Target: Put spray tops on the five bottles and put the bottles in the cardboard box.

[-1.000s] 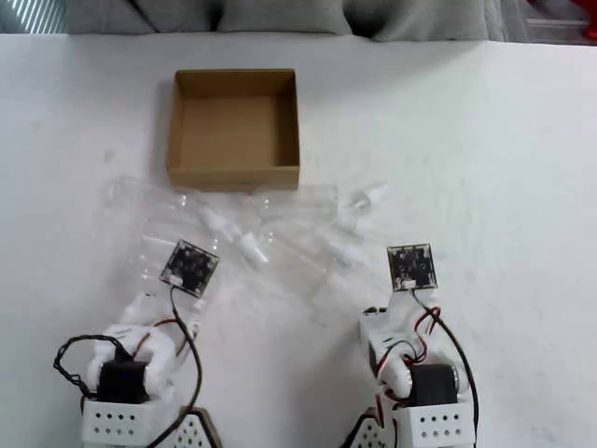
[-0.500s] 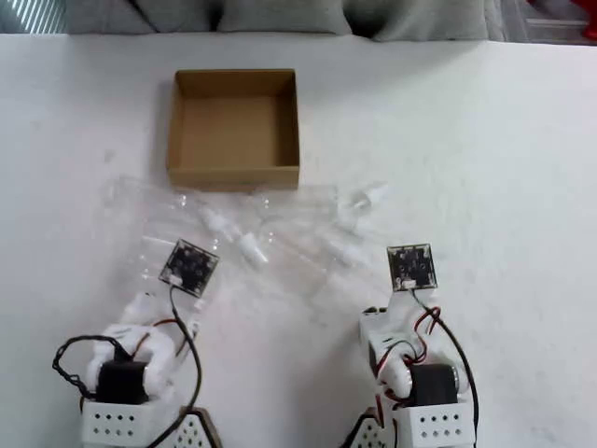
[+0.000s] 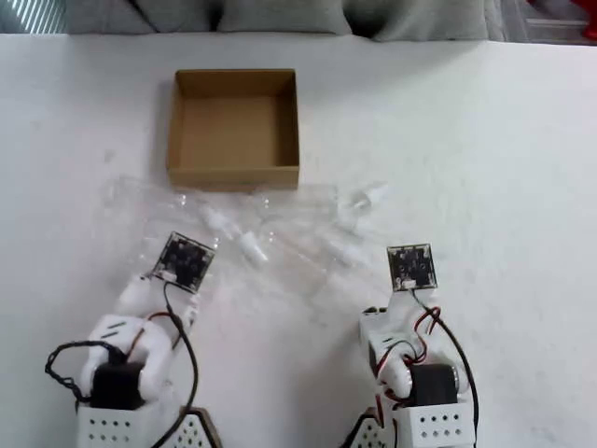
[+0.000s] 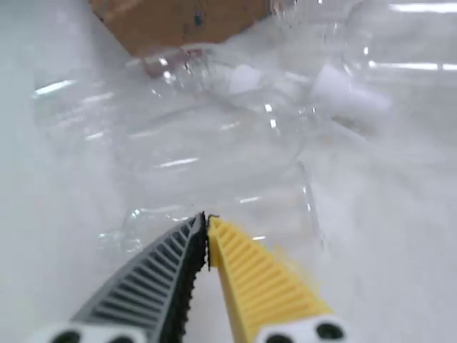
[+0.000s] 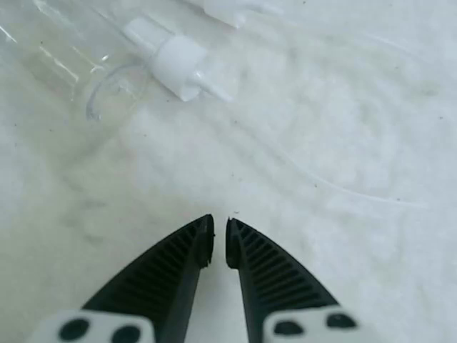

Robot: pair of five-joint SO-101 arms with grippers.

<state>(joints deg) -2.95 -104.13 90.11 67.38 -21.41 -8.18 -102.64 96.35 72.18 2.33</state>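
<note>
White table — open cardboard box, clear bottles and spray tops scattered near it. Left gripper pinched closed beside a bottle — right gripper slightly open, holding nothing.

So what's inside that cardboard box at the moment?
Just the bare brown floor of the cardboard box, with nothing lying on it. Its near wall hides a thin strip of floor behind it. The clear bottles lie outside, on the table.

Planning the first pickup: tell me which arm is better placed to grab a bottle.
Left, probably. The left gripper, shut, sits right at a clear bottle; the right gripper hangs over bare table, its nearest spray top farther off.
</note>
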